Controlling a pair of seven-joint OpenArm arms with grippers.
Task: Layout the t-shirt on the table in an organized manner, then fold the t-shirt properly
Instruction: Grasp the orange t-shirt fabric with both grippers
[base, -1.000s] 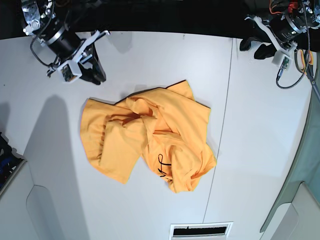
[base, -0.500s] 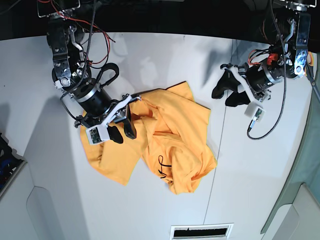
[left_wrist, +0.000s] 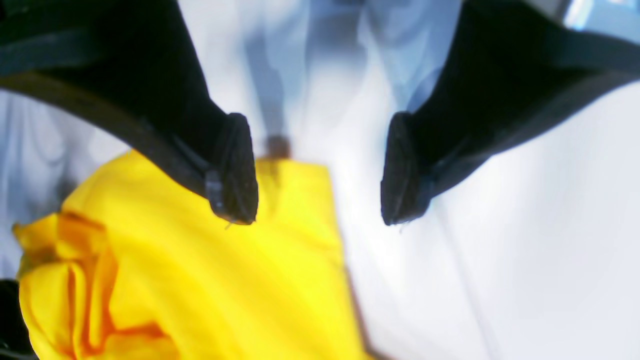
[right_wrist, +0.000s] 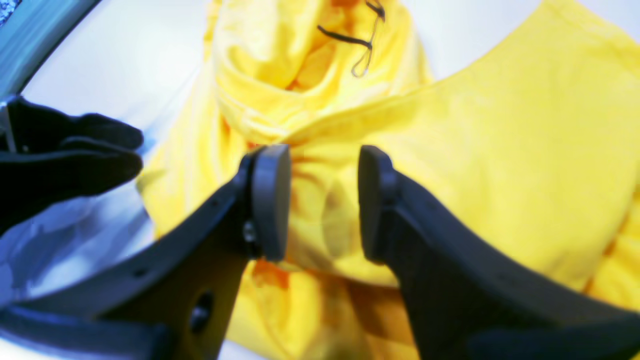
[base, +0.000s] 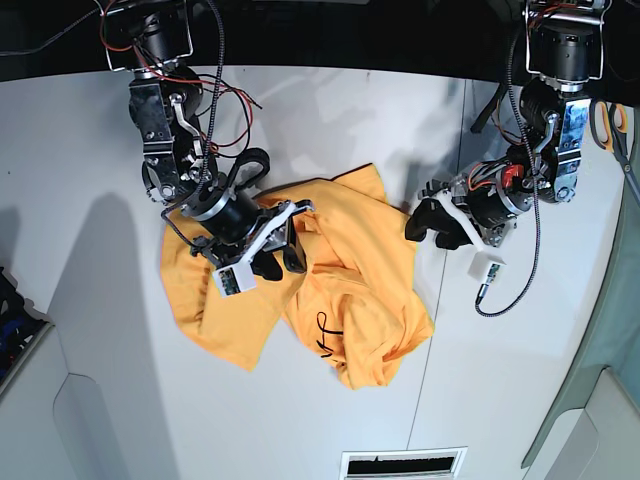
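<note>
Crumpled t-shirt (base: 300, 285) heaped mid-table (base: 90, 330), folds raised at centre. Right gripper (base: 278, 262) moving over the heap's middle with parted jaws, blocking access from that side. Left gripper (base: 436, 227) just off the shirt's edge near the seam line (base: 445, 240), jaws wide apart. Bare table all round the heap. Vent slot (base: 402, 461) at the near edge.
</note>
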